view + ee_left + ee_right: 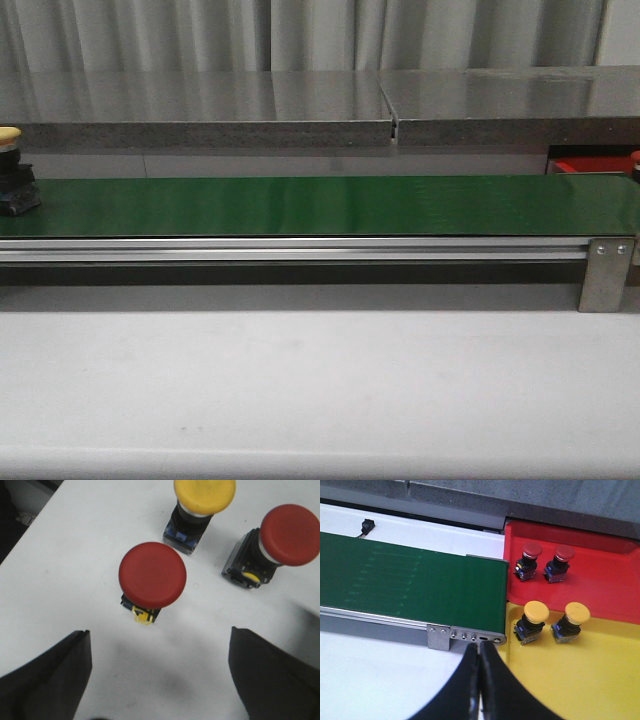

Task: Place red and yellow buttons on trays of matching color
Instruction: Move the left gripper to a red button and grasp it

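Button-sorting station: conveyor, loose buttons, two trays.

Far left of the green conveyor belt (320,205): one yellow-capped button (12,172) on a black body, partly cut by the front view's edge. Left wrist view: left gripper (160,675) spread wide and holding nothing, over a white table (75,555) carrying three upright buttons, apart from one another: a near red button (152,575), a yellow button (204,500), a second red button (285,537). Right wrist view: right gripper (479,680) with fingers pressed together, nothing between them, near the belt's end bracket (465,636). Beyond the belt end: red tray (610,585) holding two red buttons (542,560) side by side; yellow tray (590,675), touching it, holding two yellow buttons (552,620) side by side.
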### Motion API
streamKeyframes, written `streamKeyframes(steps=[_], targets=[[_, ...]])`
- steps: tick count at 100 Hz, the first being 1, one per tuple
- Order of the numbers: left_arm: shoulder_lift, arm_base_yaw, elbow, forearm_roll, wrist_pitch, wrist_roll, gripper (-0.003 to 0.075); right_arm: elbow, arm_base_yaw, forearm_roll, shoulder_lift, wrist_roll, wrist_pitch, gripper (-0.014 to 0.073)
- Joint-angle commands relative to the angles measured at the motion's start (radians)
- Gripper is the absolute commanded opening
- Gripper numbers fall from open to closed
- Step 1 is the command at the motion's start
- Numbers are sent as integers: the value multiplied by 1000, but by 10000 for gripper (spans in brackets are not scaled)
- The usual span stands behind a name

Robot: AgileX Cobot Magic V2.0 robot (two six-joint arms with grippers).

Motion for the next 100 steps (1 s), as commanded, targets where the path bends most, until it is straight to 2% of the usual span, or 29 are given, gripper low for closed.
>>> streamKeyframes(steps=[1, 55, 65, 88, 100], targets=[[-32, 4, -58, -16, -45, -10, 552, -27, 0, 14, -3, -8, -64, -118], [84, 4, -186, -29, -80, -10, 539, -27, 0, 14, -3, -8, -63, -118], [84, 4, -186, -30, -90, -10, 492, -27, 0, 14, -3, -8, -63, -118], [84, 4, -186, -30, -88, -10, 304, -27, 0, 14, -3, -8, -63, -118], [84, 4, -186, -30, -88, -10, 246, -27, 0, 14, -3, -8, -63, -118]])
